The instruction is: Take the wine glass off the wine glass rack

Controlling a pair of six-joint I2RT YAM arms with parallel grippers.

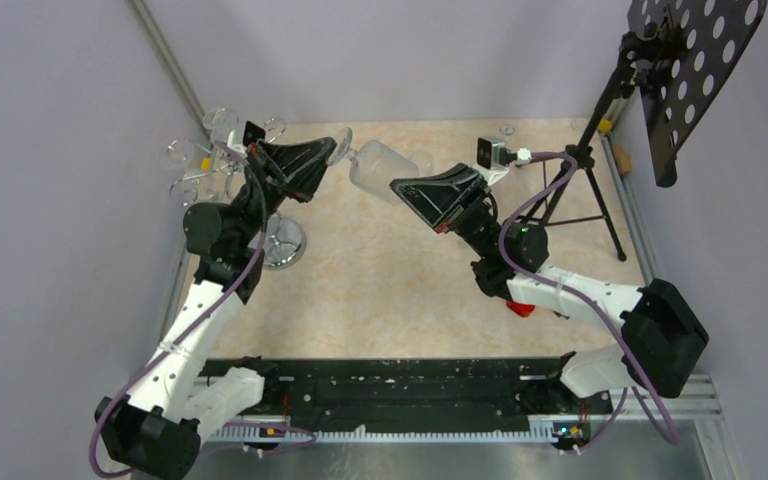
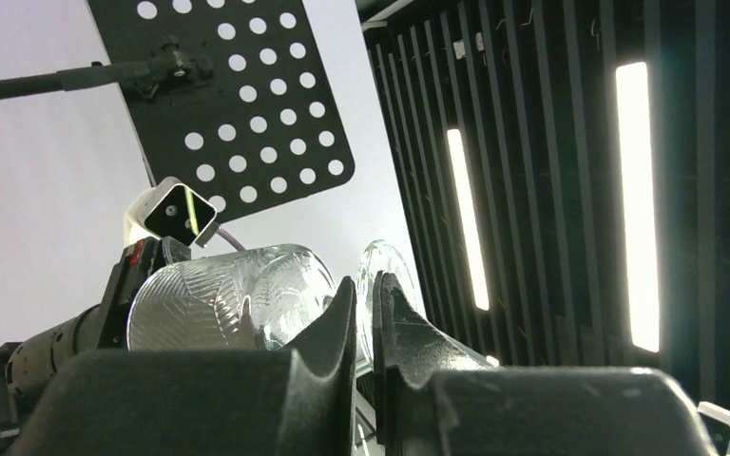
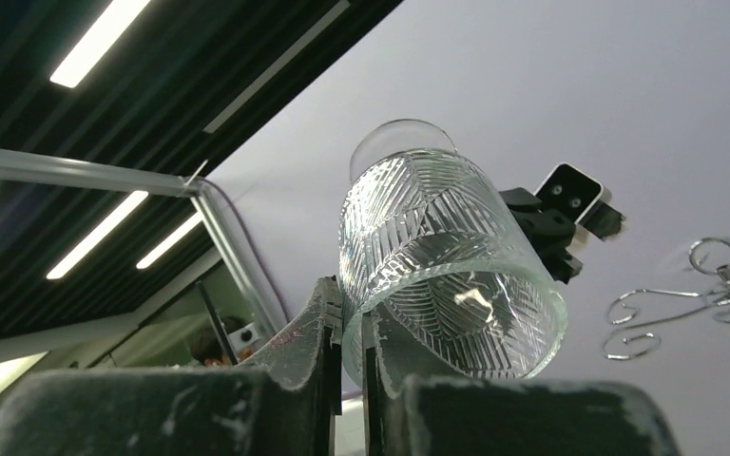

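The left tool [image 1: 333, 150] [image 2: 366, 309] is narrowed to a thin slit and holds the wine glass [image 1: 378, 168] [image 2: 233, 294] at its stem end. In the left wrist view the round foot stands just behind the fingers [image 2: 328, 332]. The right tool [image 1: 401, 190] [image 3: 347, 318] is pinched to a sliver on the rim of the bowl, one finger inside the mouth and one outside.

The glass lies roughly on its side between the two tools, foot toward the left one and mouth toward the right one. It is in the air above the table [image 1: 390, 290] and clear of the rack's arms. It is clear, heavy-looking glass. The bowl is a straight, tumbler-like cylinder cut all over with leaf or herringbone ribs. It has a thick smooth rim, and the right wrist view looks at a slant into its open mouth [image 3: 466, 313].

The wine glass rack [image 1: 210, 158] stands at the left edge of the table, just left of the left tool. It is chrome wire with curled loops, and its round mirrored base [image 1: 285, 243] sits beside the left arm. The loops show faintly at the right of the right wrist view, well apart from the glass.

A black perforated music stand [image 1: 695, 70] [image 2: 238, 95] on tripod legs stands at the far right corner.
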